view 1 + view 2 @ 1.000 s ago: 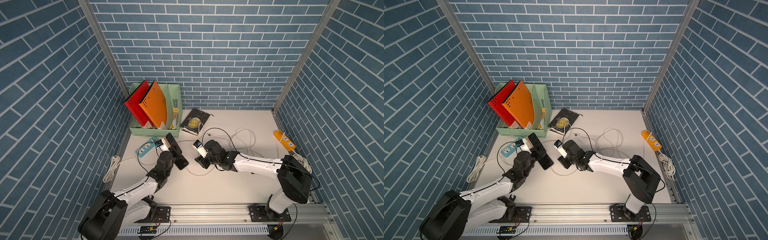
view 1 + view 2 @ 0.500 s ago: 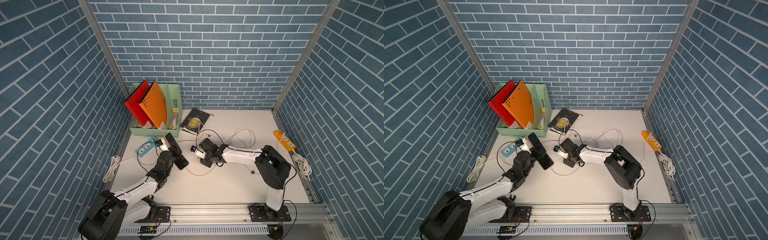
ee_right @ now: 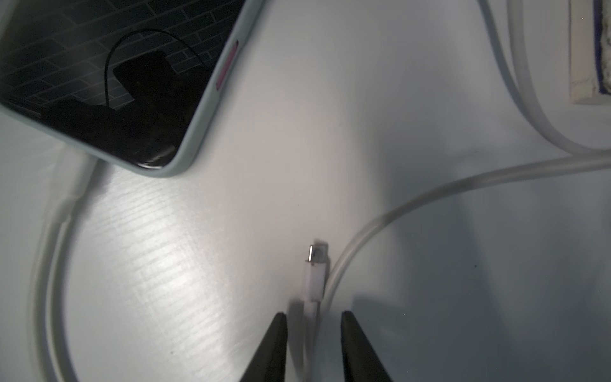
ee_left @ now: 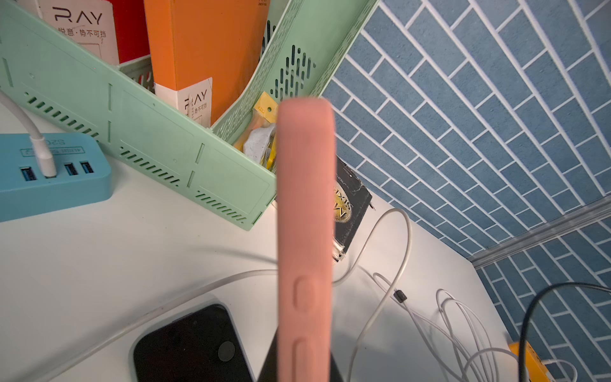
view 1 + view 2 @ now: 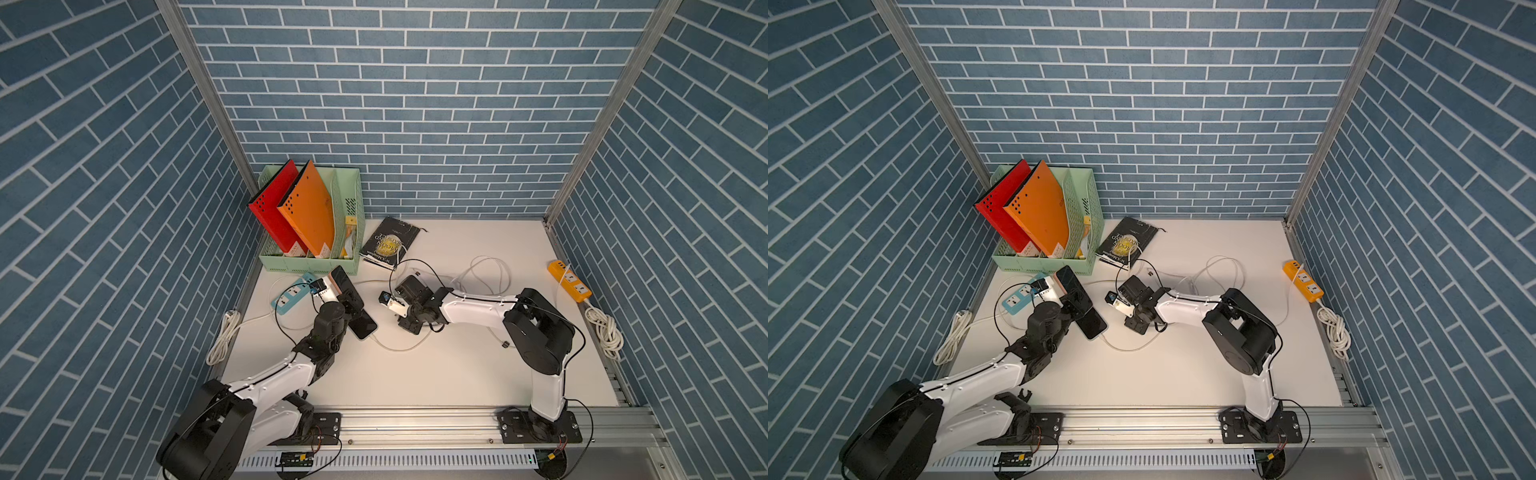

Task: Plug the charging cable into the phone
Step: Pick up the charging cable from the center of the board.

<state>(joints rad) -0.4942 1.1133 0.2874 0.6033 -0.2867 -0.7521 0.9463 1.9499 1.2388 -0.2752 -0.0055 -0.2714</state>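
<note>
My left gripper (image 5: 349, 301) clamps the pink phone (image 4: 305, 231) upright, just beside the green rack (image 4: 132, 109). My right gripper (image 3: 312, 345) narrowly straddles the cable (image 3: 310, 317) behind its plug (image 3: 316, 268), away from the rack, not yet pinching. Closing could also trap the neighbouring cord (image 3: 396, 211) and twist the plug.

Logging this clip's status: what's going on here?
The left gripper is shut on a pink-cased phone, holding it on edge above the table. The right gripper is down at the table, jaws open either side of the white charging cable just behind its plug. That plug lies loose; a second phone lies flat nearby.
</note>
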